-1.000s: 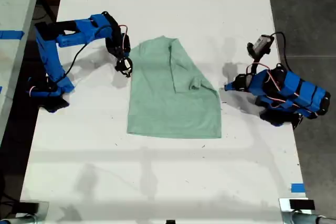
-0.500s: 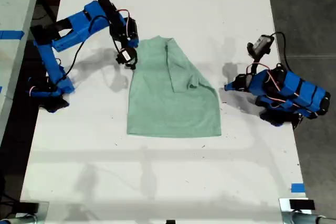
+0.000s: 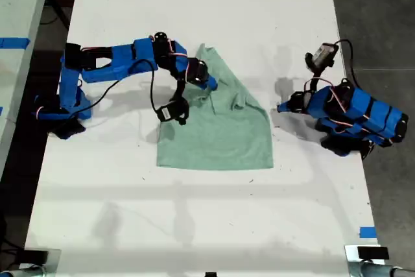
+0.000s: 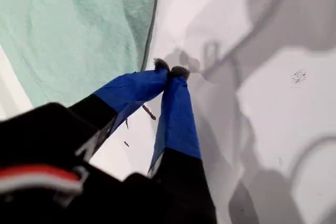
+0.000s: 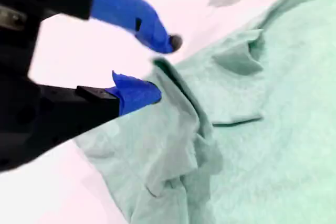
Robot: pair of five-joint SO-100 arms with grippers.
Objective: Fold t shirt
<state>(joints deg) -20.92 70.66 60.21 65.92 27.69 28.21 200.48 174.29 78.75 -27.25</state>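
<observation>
The pale mint-green t shirt (image 3: 220, 128) lies partly folded on the white table (image 3: 194, 218), one sleeve turned in over its middle. My second gripper (image 3: 209, 84) reaches in from the exterior view's left over the shirt's upper part. It is open, with a raised fold of cloth (image 5: 178, 93) at its blue fingertips (image 5: 137, 94). My first gripper (image 3: 282, 107) rests low at the exterior view's right, just off the shirt's edge (image 4: 149, 30). Its blue fingers (image 4: 176, 108) are shut with nothing between them, over bare table.
The first arm's body (image 3: 353, 118) is folded up near the table's edge at the exterior view's right, with dark floor beyond. A blue tape mark (image 3: 367, 232) sits at that view's lower right. Another table (image 3: 16, 63) with blue tape stands at its left.
The second arm has swung from beside the shirt's edge to over its upper part, its gripper now at a cloth fold. The first arm has not moved.
</observation>
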